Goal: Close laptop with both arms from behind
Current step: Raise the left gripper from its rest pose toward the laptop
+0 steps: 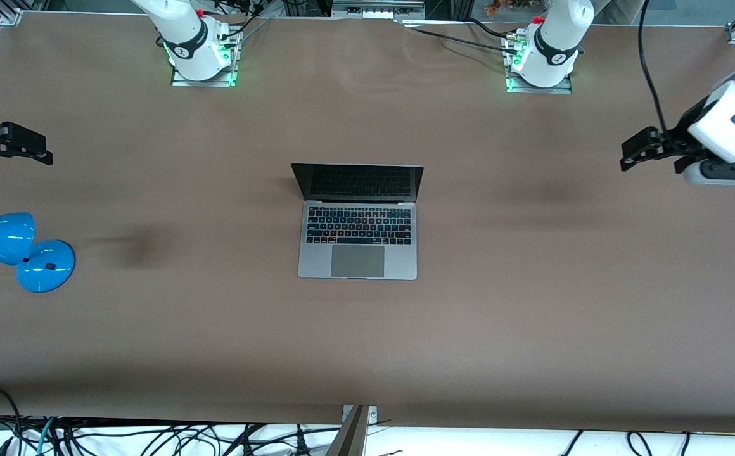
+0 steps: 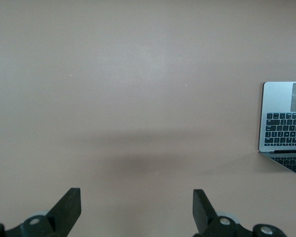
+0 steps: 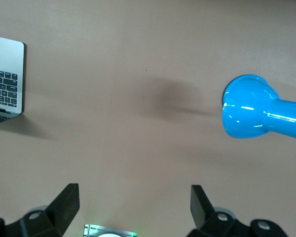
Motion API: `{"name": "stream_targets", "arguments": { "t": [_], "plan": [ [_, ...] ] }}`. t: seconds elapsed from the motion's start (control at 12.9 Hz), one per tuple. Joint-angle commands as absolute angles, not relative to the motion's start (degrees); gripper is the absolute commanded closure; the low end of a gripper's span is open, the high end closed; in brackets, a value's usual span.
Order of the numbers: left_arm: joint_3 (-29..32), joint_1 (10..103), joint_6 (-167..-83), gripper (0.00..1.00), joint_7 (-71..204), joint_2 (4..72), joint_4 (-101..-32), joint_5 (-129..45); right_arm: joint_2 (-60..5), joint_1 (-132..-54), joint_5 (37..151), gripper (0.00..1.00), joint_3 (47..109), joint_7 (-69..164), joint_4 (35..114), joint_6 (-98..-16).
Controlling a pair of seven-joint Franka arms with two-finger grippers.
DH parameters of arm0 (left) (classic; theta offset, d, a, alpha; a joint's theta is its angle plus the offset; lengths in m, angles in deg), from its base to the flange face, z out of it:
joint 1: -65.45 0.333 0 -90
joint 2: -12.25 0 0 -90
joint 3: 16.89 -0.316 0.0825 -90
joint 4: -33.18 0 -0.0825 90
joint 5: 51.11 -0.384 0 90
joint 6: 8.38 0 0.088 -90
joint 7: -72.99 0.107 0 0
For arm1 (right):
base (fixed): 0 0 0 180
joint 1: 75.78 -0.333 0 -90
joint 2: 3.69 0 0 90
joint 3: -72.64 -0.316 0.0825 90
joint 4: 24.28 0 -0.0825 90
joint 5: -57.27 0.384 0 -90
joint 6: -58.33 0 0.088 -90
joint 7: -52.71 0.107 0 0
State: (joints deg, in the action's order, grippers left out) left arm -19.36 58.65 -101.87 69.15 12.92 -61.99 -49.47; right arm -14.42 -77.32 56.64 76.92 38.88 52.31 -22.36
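The silver-grey laptop (image 1: 358,237) lies open in the middle of the brown table, its dark screen (image 1: 358,182) upright on the side toward the robot bases. Its edge also shows in the left wrist view (image 2: 285,123) and the right wrist view (image 3: 6,79). My left gripper (image 1: 630,151) is open and empty, high over the left arm's end of the table, far from the laptop. My right gripper (image 1: 41,151) is open and empty over the right arm's end of the table. Bare table shows between the fingers of each in the wrist views (image 2: 69,207) (image 3: 66,200).
A blue desk lamp (image 1: 19,250) lies at the right arm's end of the table, nearer to the front camera than my right gripper; its head shows in the right wrist view (image 3: 251,106). The arm bases (image 1: 203,57) (image 1: 542,63) stand with green lights. Cables hang at the front edge (image 1: 152,437).
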Motion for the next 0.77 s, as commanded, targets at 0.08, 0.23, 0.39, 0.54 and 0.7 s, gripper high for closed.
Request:
{"name": "stream_targets", "arguments": {
  "t": [0.08, 0.23, 0.39, 0.54, 0.7],
  "plan": [
    [-15.77, 58.68, -107.51, 0.00, 64.67, 4.97, -73.50, -48.12, -13.45, -77.10, 56.56, 0.00, 76.77, 38.03, 52.88, -22.53],
    [-11.73, 58.77, -107.52, 0.00, 59.83, 2.42, -76.23, -48.12, -13.45, -77.02, 56.65, 0.00, 76.77, 38.03, 52.88, -22.62],
    [-7.78, 58.86, -107.78, 0.00, 56.49, -0.83, -79.39, -47.95, -13.54, -77.10, 56.74, 0.00, 76.60, 38.21, 52.88, -22.71],
    [-5.30, 58.77, -107.78, 0.00, 53.23, -3.03, -81.25, -43.84, -13.54, -77.45, 57.70, 0.00, 76.07, 38.82, 52.88, -22.71],
    [0.22, 58.86, -108.57, 0.00, 45.96, -3.22, -81.16, -43.11, -13.71, -77.45, 59.54, 0.00, 73.53, 38.91, 52.88, -22.62]
  ]
}}
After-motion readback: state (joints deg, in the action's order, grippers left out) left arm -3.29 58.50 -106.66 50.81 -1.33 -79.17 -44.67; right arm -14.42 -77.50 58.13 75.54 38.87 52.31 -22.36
